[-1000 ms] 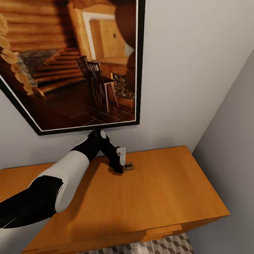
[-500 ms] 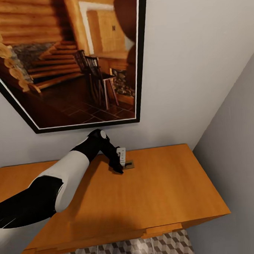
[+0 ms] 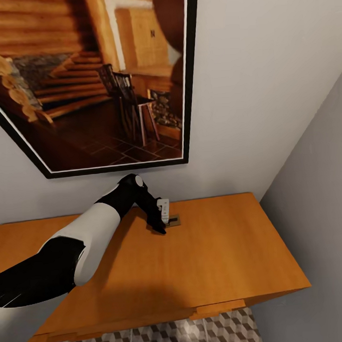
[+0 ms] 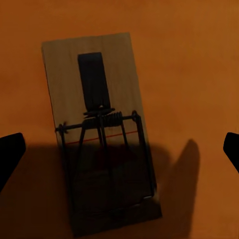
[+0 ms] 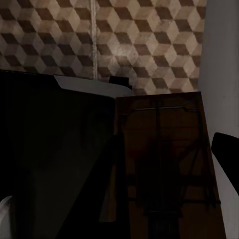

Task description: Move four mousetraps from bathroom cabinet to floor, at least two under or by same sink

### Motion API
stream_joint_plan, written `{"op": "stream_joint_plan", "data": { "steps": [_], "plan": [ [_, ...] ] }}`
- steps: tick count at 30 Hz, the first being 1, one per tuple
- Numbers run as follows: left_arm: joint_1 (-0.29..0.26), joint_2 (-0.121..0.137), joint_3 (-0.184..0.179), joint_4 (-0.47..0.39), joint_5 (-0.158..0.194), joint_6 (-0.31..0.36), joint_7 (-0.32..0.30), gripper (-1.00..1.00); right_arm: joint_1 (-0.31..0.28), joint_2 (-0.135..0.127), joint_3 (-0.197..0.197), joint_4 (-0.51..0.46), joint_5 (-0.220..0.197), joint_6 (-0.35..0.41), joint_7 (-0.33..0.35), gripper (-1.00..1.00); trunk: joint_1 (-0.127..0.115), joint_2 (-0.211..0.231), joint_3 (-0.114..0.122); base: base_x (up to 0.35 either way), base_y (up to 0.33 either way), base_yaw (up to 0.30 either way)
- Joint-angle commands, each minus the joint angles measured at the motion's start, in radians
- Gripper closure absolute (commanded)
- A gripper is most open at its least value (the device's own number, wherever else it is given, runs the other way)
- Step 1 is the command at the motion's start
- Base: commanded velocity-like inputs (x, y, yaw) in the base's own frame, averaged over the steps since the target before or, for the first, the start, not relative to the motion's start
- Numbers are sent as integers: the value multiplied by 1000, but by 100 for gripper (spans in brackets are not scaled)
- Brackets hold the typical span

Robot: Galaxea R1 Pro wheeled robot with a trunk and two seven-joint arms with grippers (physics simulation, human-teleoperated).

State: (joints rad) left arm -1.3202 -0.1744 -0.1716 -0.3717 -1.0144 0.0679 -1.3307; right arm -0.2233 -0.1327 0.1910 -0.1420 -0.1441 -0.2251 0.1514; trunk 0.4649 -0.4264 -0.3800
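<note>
Head view: your left gripper (image 3: pixel 163 222) is lowered onto the flat top of the cabinet (image 3: pixel 210 259), near the back wall beneath a framed picture (image 3: pixel 96 79). One mousetrap (image 3: pixel 173 221) lies on the wood, touching or just beside the fingers. A strip of bathroom floor (image 3: pixel 199 335) shows below the cabinet front, with no trap on it.

Left wrist view: the mousetrap (image 4: pixel 99 134) lies flat between widely parted fingertips (image 4: pixel 10 154), neither touching it. Jaws open, holding nothing; not yet lifted.

Right wrist view: dim. Your right gripper (image 5: pixel 189 169) appears to carry a second mousetrap (image 5: pixel 169 164) over the cube-patterned tiles (image 5: pixel 114 35); whether the jaws are clamped, you cannot tell.

Judged progress: early, no trap seen placed on the floor.
</note>
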Motion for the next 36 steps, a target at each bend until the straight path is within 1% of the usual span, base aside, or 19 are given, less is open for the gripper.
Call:
{"op": "stream_joint_plan", "data": {
  "steps": [1, 19, 36],
  "plan": [
    [-1, 0, -2, -1, -1, 7, -4, -100, -1, 0, 7, 1, -11, -3, 4, 100, 0, -2, -2, 0, 0, 0],
    [-1, 0, -2, -1, -2, 20, -5, -100, -1, 0, 8, 1, -11, -3, 4, 100, 0, -2, -26, 0, 0, 0],
    [-1, 0, -2, -1, -3, 21, -7, -100, -1, -1, 8, 1, -11, -3, 4, 100, 0, -2, -28, 0, 0, 0]
  ]
}}
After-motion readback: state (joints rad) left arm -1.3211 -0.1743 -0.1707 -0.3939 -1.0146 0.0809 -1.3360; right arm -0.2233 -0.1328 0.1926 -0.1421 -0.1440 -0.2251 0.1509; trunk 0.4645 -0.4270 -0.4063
